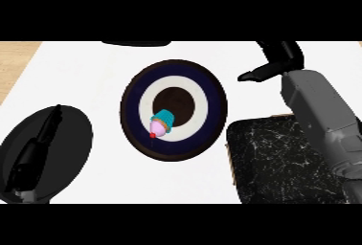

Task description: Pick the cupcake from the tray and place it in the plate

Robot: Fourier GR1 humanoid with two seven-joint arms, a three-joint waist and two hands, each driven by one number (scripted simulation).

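The cupcake (pixel 161 125) lies tipped on its side on the round plate (pixel 141 86), with a teal wrapper, pink frosting and a red cherry pointing lower left. It rests on the plate's white ring, just below the dark centre. My right hand (pixel 277 60) is up beyond the plate's right rim, open and holding nothing, thumb pointing left toward the plate. The black marbled tray (pixel 279 162) sits at lower right, partly under my right forearm, and carries nothing that I can see. My left hand (pixel 39 146) rests at lower left, fingers straight.
A dark oval shape (pixel 74 139) lies under my left hand near the counter's left side. Another dark object (pixel 136 43) peeks in at the top edge. A wooden strip (pixel 17 57) borders the white counter at upper left.
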